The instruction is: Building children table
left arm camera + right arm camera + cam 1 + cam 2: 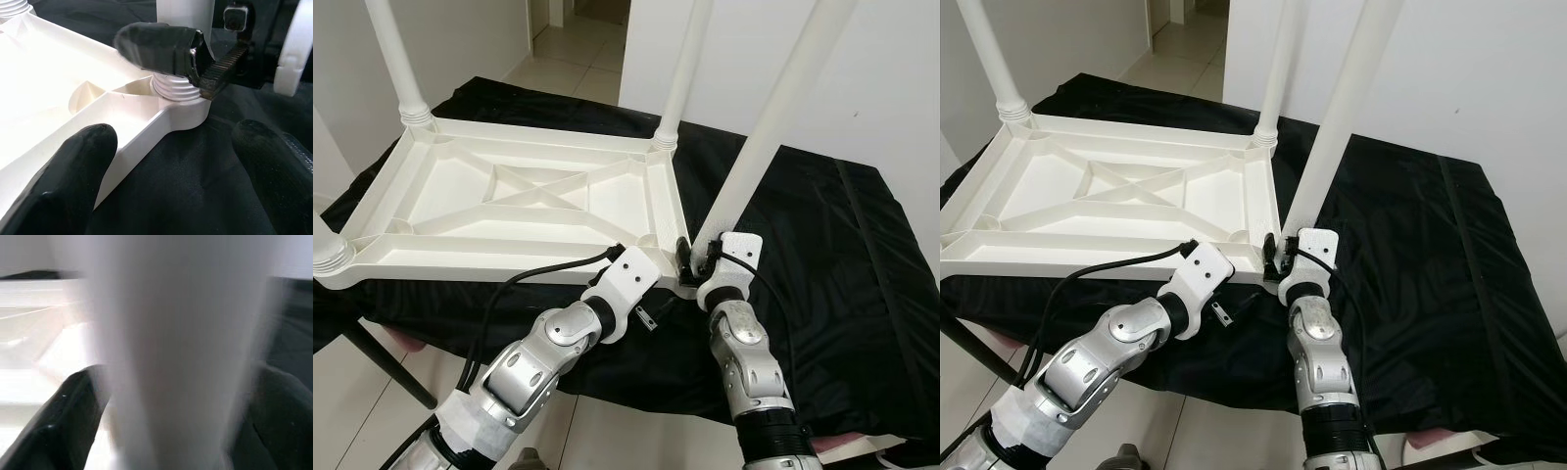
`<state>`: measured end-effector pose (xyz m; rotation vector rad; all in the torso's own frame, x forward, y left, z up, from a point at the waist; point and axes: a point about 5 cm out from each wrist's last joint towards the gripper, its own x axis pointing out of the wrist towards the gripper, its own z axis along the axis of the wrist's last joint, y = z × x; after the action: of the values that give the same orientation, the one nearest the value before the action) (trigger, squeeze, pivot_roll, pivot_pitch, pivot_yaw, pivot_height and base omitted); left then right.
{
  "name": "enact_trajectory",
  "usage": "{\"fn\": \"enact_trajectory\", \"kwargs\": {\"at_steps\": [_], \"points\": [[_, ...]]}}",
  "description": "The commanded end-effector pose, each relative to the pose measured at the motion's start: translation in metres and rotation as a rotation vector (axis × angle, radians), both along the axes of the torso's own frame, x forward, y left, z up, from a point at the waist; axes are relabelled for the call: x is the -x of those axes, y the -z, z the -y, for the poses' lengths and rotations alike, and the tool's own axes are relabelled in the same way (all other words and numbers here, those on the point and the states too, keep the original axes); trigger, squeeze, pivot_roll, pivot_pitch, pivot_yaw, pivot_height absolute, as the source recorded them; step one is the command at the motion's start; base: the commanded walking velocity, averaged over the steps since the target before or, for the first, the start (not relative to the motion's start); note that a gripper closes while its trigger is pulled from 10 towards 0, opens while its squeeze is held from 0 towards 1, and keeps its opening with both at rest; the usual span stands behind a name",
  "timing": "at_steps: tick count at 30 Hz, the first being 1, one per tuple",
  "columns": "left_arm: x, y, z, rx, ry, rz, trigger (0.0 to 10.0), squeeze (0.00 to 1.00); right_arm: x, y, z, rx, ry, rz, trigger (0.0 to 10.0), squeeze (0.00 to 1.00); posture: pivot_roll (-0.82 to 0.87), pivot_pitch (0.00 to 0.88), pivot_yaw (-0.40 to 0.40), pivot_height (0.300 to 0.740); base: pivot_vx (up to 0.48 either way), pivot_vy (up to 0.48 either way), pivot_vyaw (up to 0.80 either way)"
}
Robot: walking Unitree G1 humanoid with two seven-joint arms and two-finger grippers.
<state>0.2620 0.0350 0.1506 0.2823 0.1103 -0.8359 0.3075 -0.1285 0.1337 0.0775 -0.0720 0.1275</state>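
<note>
Tabletop (pixel 524 191), white plastic, child size: lies upside down on black cloth (pixel 822 255) over a table, ribbed underside up, X-brace in centre.

Legs: two far legs seated upright in far corner sockets, far-left leg (pixel 396 54) and far-right leg (pixel 685 69). Near-left corner has a threaded stub (pixel 328 253), leg top out of frame. Near-right leg (pixel 773 117) is the item in work; long axis runs up, foot end at near-right corner socket (pixel 188 105). Thread rings visible above socket in left wrist view, so judged not fully screwed home.

Right gripper (pixel 697 262): at base of near-right leg, fingers open on either side of the shaft; right wrist view looks straight up the blurred white leg with a black finger on each side. Leg lies directly within this gripper, so right arm is the nearer.

Left gripper (pixel 166 161): just beside same corner, robot's left of it, fingers spread wide and holding nothing, one finger (pixel 58 181) by the tabletop rim, other over the cloth.

Key relation: leg roughly in line with socket axis.

Markings: no brand, label or legible text seen.
</note>
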Motion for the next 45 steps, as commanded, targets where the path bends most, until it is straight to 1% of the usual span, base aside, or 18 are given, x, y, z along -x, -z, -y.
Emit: {"fn": "enact_trajectory", "kwargs": {"at_steps": [1,3,7,8,10,11,14,17,19,20,21,22,23,29,34,42,44,45], "points": [[0.006,0.005,0.004,-0.004,0.096,-0.036,10.0,0.0,0.0,-0.001,0.001,-0.008,-0.026,-0.003,10.0,1.0,0.16,0.009,-0.101,0.74,0.0,0.0,0.0],[0.006,0.004,0.004,-0.005,0.099,-0.036,10.0,0.0,-0.001,-0.003,0.006,0.01,-0.084,0.0,10.0,1.0,0.16,0.008,-0.099,0.74,0.0,0.0,0.0],[0.006,0.004,0.004,-0.005,0.101,-0.038,10.0,0.0,-0.003,-0.004,0.01,0.04,-0.139,0.009,10.0,1.0,0.16,0.009,-0.096,0.74,0.0,0.0,0.0],[0.006,0.004,0.003,-0.005,0.105,-0.039,10.0,0.0,-0.005,-0.006,0.014,0.07,-0.212,0.013,10.0,0.0,0.16,0.011,-0.093,0.74,0.0,0.0,0.0],[0.006,0.004,0.003,-0.007,0.11,-0.041,10.0,0.0,-0.009,-0.008,0.02,0.12,-0.346,0.017,10.0,0.0,0.16,0.011,-0.09,0.74,0.0,0.0,0.0],[0.006,0.004,0.003,-0.007,0.111,-0.042,10.0,0.0,-0.011,-0.008,0.022,0.136,-0.379,0.019,10.0,0.0,0.16,0.011,-0.09,0.74,0.0,0.0,0.0],[0.006,0.003,0.003,-0.008,0.111,-0.041,10.0,0.0,-0.013,-0.007,0.025,0.175,-0.425,0.026,10.0,0.0,0.16,0.01,-0.089,0.74,0.0,0.0,0.0],[0.006,0.003,0.002,-0.008,0.111,-0.039,10.0,0.0,-0.015,-0.007,0.026,0.18,-0.437,0.024,10.0,0.0,0.16,0.011,-0.091,0.74,0.0,0.0,0.0],[0.005,0.002,0.003,-0.007,0.109,-0.037,10.0,0.0,-0.02,-0.003,0.026,0.178,-0.519,0.005,10.0,0.0,0.17,0.011,-0.09,0.74,0.0,0.0,0.0],[0.005,0.002,0.003,-0.007,0.109,-0.037,10.0,0.0,-0.02,-0.003,0.026,0.178,-0.519,0.005,10.0,0.0,0.17,0.011,-0.09,0.74,0.0,0.0,0.0],[0.005,0.002,0.003,-0.006,0.108,-0.037,10.0,0.0,-0.021,-0.002,0.026,0.18,-0.544,0.001,4.7,0.0,0.17,0.013,-0.089,0.74,0.0,0.0,0.0],[0.005,0.002,0.003,-0.006,0.108,-0.037,10.0,0.0,-0.021,-0.001,0.025,0.179,-0.563,-0.003,4.7,0.0,0.17,0.013,-0.089,0.74,0.0,0.0,0.0],[0.005,0.002,0.003,-0.005,0.107,-0.038,10.0,0.0,-0.022,0.0,0.025,0.187,-0.582,-0.008,0.0,0.0,0.17,0.013,-0.088,0.74,0.0,0.0,0.0],[0.005,0.001,0.002,-0.003,0.104,-0.04,10.0,0.0,-0.025,0.004,0.03,0.203,-0.636,-0.02,0.0,0.0,0.17,0.018,-0.088,0.74,0.0,0.0,0.0],[0.004,0.0,0.002,-0.004,0.102,-0.038,10.0,0.0,-0.025,0.004,0.033,0.205,-0.642,-0.019,0.0,0.0,0.16,0.025,-0.089,0.74,0.0,0.0,0.0],[0.006,0.0,0.002,0.002,0.103,-0.044,10.0,0.0,-0.023,0.002,0.037,0.173,-0.594,-0.006,0.0,0.0,0.15,0.036,-0.088,0.74,0.0,0.0,0.0],[0.007,0.001,0.002,0.001,0.105,-0.045,10.0,0.0,-0.022,0.001,0.037,0.162,-0.566,0.002,0.0,0.0,0.14,0.042,-0.089,0.74,0.0,0.0,0.0],[0.007,0.001,0.002,0.001,0.106,-0.046,10.0,0.0,-0.02,0.0,0.037,0.154,-0.521,0.01,0.0,0.0,0.14,0.042,-0.089,0.74,0.0,0.0,0.0]]}}
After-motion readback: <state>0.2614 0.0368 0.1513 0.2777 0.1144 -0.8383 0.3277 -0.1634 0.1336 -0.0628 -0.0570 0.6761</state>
